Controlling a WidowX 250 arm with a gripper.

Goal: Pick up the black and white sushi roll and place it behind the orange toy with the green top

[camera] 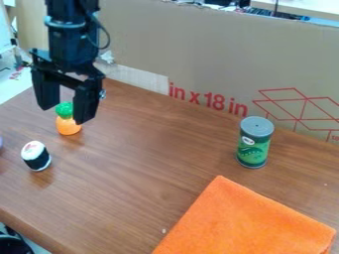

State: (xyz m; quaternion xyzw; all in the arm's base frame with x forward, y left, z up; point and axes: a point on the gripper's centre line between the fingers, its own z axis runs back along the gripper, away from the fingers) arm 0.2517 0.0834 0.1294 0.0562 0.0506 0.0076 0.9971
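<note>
Hand (66, 111): released, fingers spread, nothing held. It hangs over the worktop (155, 149) toward the left edge, beside the far-left corner. Nearest to it is the orange-and-green toy (68, 126); its green end shows between my fingers, but whether it truly lies between them in depth I cannot tell.

Step, as I judge it: pre-grasp, hand near the toy. From this pose, a grasp would call for checking height and alignment before closing.

Orientation: the toy appears upright, green end up, rounded orange end down; long axis near vertical, slight lean uncertain.

Other items: black-and-white sushi-like toy (35, 156), apart from the first and nearer the near edge; green can (254, 143) with grey lid, upright, close to the far edge; orange cloth (242, 221), flat, on the near side of the can.
</note>
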